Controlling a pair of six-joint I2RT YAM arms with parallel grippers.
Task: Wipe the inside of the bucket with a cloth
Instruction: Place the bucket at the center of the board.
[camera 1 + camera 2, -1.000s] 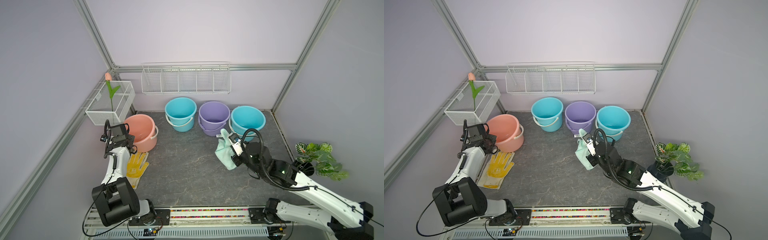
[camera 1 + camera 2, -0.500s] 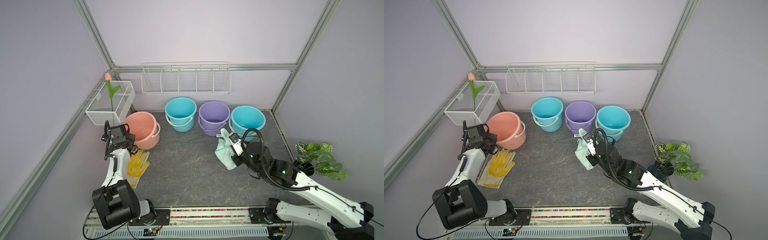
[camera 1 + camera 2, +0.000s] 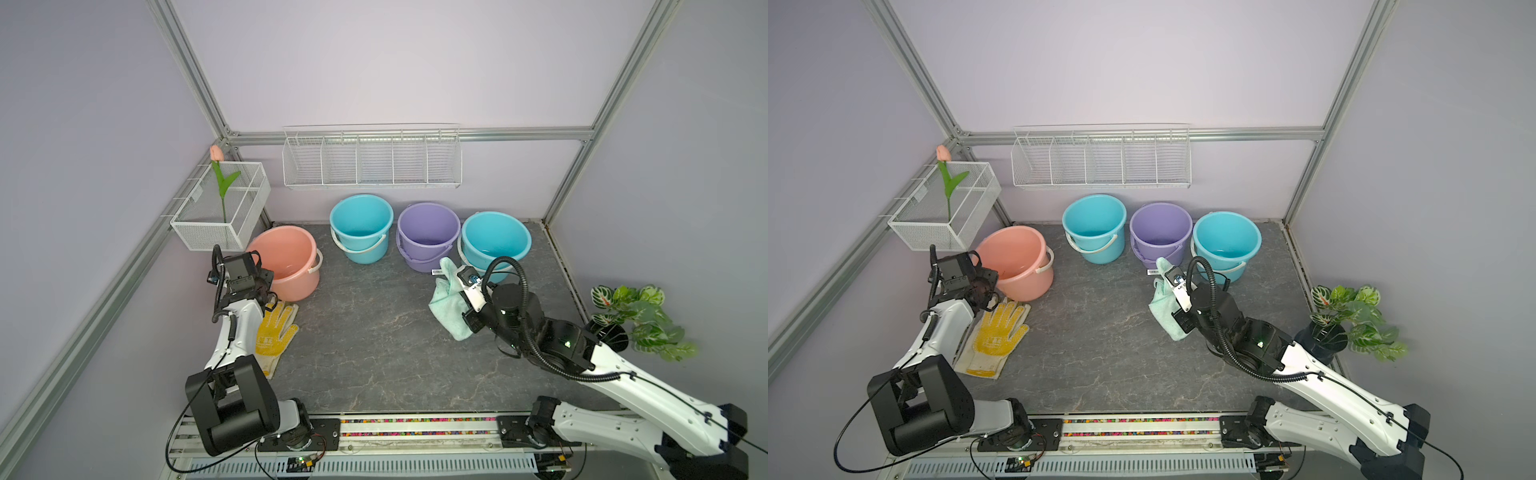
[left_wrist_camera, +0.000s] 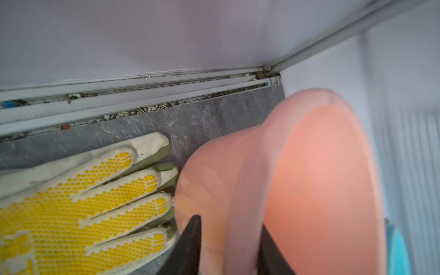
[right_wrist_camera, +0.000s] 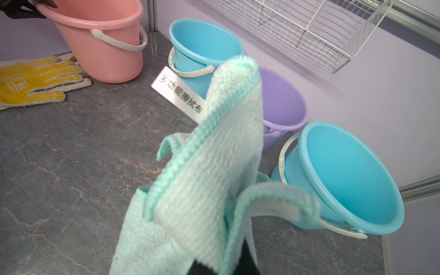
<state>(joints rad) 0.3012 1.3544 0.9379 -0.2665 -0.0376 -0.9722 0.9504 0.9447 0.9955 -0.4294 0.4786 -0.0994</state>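
Right claw [image 3: 457,291] pinches cloth [image 3: 446,309] near purple bucket [image 3: 428,237] — left claw [image 4: 229,221] straddles pink bucket [image 4: 321,178] rim, grip unclear.

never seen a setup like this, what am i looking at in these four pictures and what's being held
Two robot arms work at a grey table. Two pictures look down from overhead, nearly alike; two come from cameras on the arms' wrists. On the table are a pink bucket, a blue bucket, a purple bucket, another blue bucket and a yellow-dotted glove. The right hand grips a mint-green cloth. The left hand straddles the pink bucket's rim.
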